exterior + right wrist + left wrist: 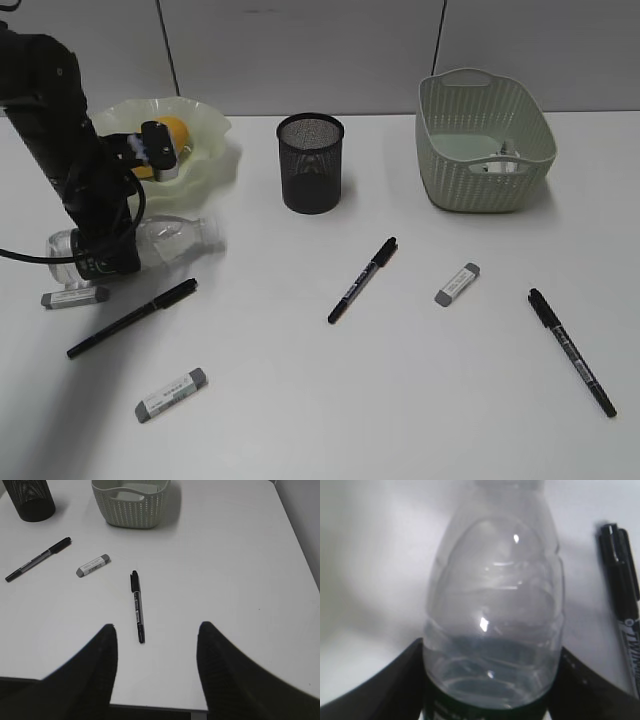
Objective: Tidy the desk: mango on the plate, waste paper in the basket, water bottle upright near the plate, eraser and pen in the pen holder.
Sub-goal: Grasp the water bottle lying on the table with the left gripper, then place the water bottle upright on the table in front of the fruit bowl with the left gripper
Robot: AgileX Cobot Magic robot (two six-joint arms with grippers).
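The water bottle (175, 238) lies on its side on the desk (300, 400), in front of the plate (215, 150). My left gripper (492, 652) is shut on its labelled lower body (495, 605), a finger against each side. The mango (170, 135) rests in the plate. Three pens (132, 318) (362, 280) (572, 351) and three erasers (75, 297) (172, 394) (458, 284) lie loose. The pen holder (310, 162) stands upright. A white scrap (503, 160), seemingly the waste paper, lies in the basket (485, 140). My right gripper (156, 630) hangs open over the near desk edge, holding nothing.
My left arm (70, 160) leans in front of the plate and partly hides the mango. One pen (625, 605) lies close beside the bottle. In the right wrist view a pen (137, 606) lies just ahead of the jaws, an eraser (93, 565) further left.
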